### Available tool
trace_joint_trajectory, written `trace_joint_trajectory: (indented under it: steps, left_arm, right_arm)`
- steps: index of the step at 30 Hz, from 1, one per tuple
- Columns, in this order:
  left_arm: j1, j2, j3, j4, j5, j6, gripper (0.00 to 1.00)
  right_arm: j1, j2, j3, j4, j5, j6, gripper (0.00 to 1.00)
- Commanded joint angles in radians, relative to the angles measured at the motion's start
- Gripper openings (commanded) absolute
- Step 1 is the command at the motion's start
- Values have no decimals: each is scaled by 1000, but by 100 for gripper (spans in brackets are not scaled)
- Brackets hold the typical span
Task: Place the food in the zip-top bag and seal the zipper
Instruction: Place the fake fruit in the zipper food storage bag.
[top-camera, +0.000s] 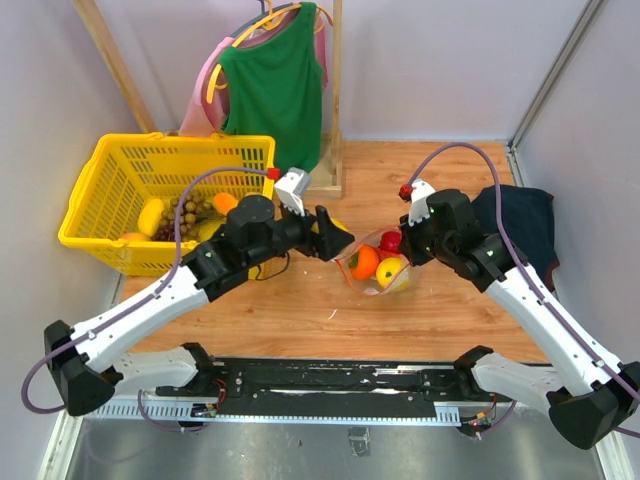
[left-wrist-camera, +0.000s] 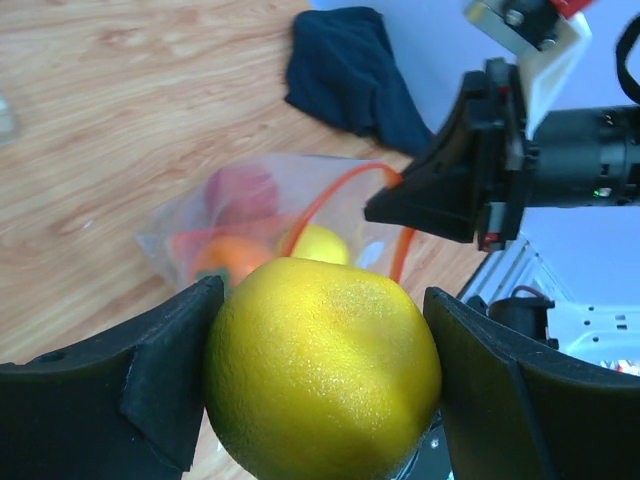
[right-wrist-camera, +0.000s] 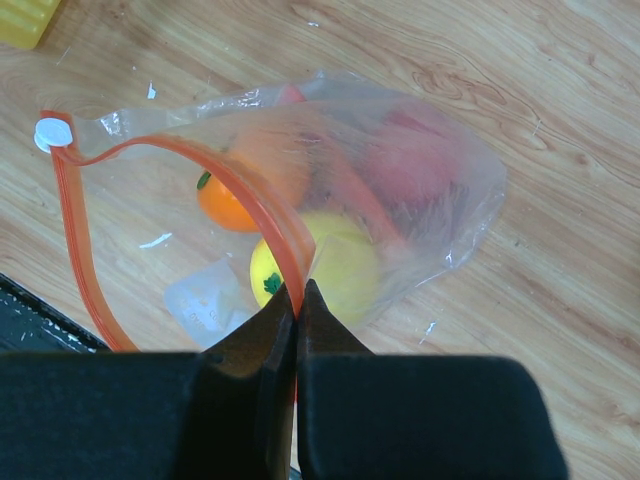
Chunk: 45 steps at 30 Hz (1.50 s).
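The left gripper (top-camera: 338, 243) holds a yellow toy lemon (left-wrist-camera: 322, 365) by its fat middle. It looks smooth and slippery. It hangs near the floppy zip-top bag (right-wrist-camera: 430, 200) on the table (top-camera: 290, 315). The right gripper (right-wrist-camera: 297, 300) pinches the bendy zipper (right-wrist-camera: 250, 195).

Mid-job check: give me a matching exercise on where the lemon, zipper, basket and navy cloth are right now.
Things:
1. lemon
2. zipper
3. basket
4. cloth

Places or states:
A. pinched in the shut right end effector
B. lying to the right of the bag
C. held in the left end effector
D. yellow, at far left

Pairs: 1-C, 2-A, 3-D, 4-B
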Motion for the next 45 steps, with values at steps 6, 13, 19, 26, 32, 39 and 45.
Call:
trace_joint_trajectory:
  steps: [6, 13, 19, 26, 32, 39, 45]
  left_arm:
    - [-146, 152, -31, 294, -66, 78, 42]
    - [-185, 278, -39, 375, -103, 99, 42]
    - [-190, 368, -37, 422, -150, 97, 42]
    - [-191, 440, -13, 437, -197, 94, 42]
    - [-191, 406, -41, 419, -430, 83, 42]
    - [-198, 292, -118, 461, -409, 81, 41]
    - [-245, 206, -171, 508, -292, 120, 39]
  right_arm:
    - [-12, -17, -4, 24, -24, 11, 1]
    - [-13, -22, -7, 23, -39, 9, 1]
    - [-13, -29, -9, 24, -55, 8, 1]
    - [-13, -36, -9, 23, -69, 7, 1]
    - [-13, -45, -13, 25, -71, 11, 1]
    - [-13, -50, -21, 58, -109, 36, 1]
    - [-12, -48, -26, 83, -135, 57, 1]
